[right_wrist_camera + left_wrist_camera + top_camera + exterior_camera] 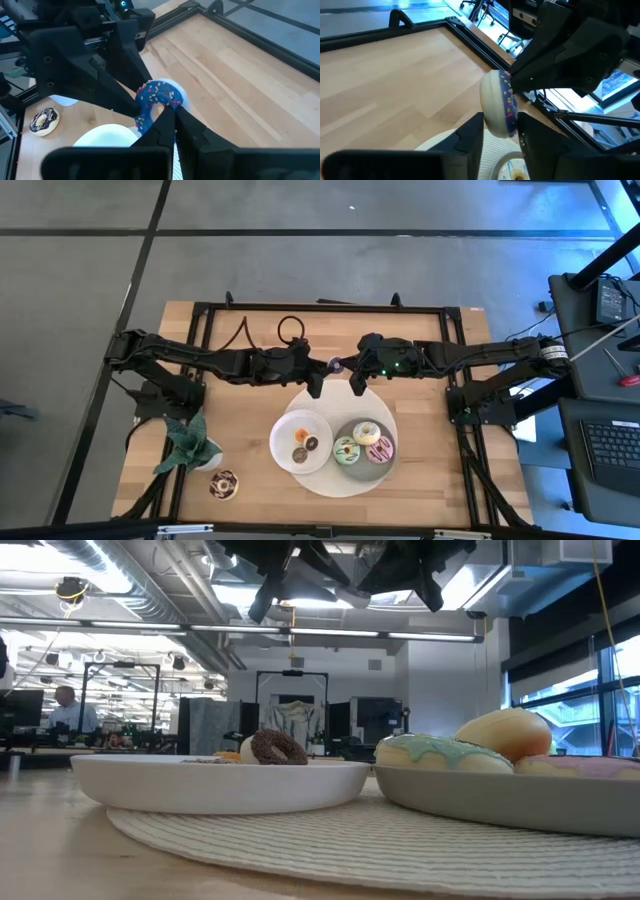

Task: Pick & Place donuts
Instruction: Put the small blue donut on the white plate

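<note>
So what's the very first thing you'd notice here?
Probably the blue sprinkled donut, held in the air between the two grippers above the far edge of the round woven mat. Next, the grey plate with three big iced donuts, and the white plate beside it holding small ones.

Low view crops pink donut [590, 766]; minis — indistinct.
</note>
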